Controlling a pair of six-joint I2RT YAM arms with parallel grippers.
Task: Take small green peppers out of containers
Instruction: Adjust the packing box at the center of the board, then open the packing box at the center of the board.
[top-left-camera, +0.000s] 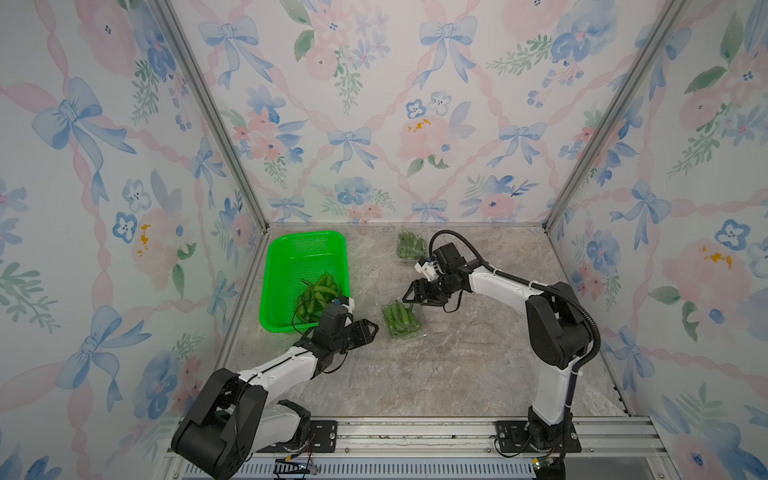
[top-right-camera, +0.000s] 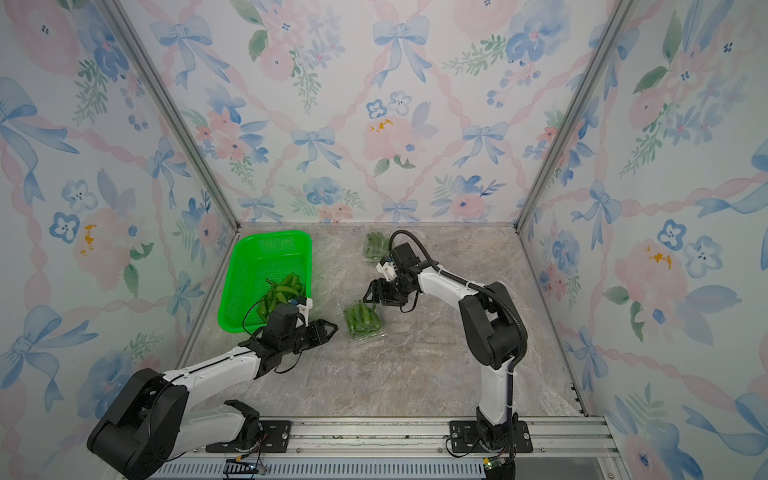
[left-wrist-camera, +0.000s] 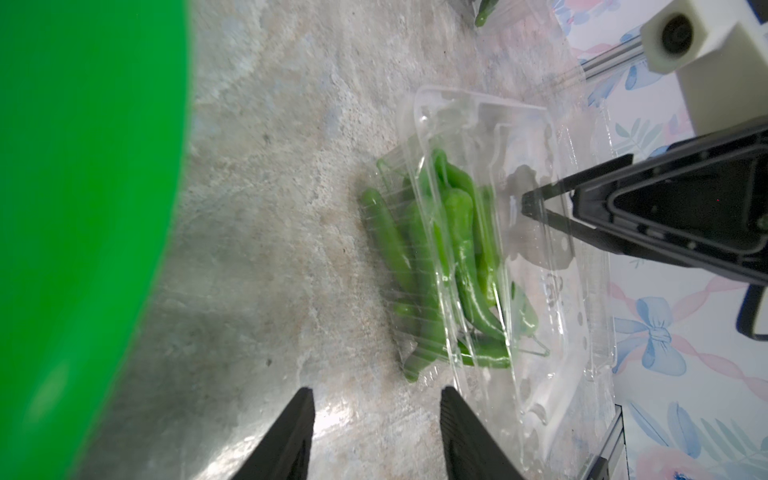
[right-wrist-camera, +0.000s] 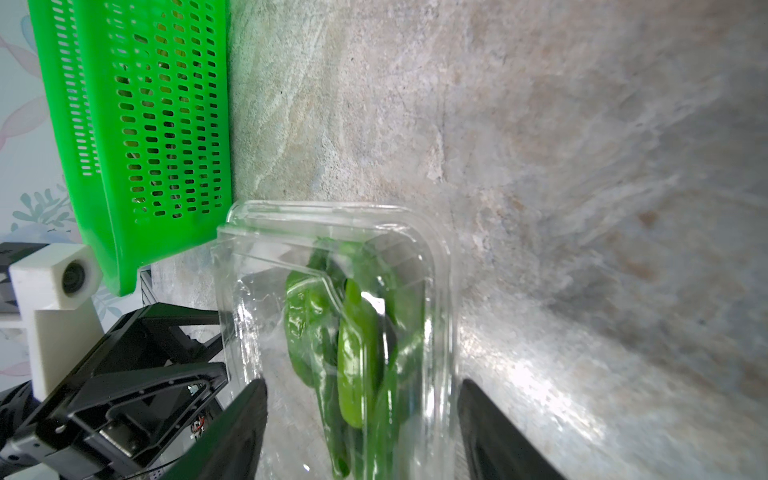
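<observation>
By my judgement, you are about in the middle of the task. A heap of peppers (top-left-camera: 320, 291) lies in the basket (top-left-camera: 307, 235), so part of the work is done. I see 2 boxes on the table (top-left-camera: 457, 353) with peppers inside: the near box (top-left-camera: 401, 322), not far from the basket, and the far box (top-left-camera: 409, 249) by the back wall. Both look full.

Your right pincer (right-wrist-camera: 363, 380) stands wide open over the far end of the near box and holds nothing. I cannot tell if it touches the lid. Your left pincer (left-wrist-camera: 376, 395) is about half open and empty, near the same box.

What is left: empty the near box, then the far box.
</observation>
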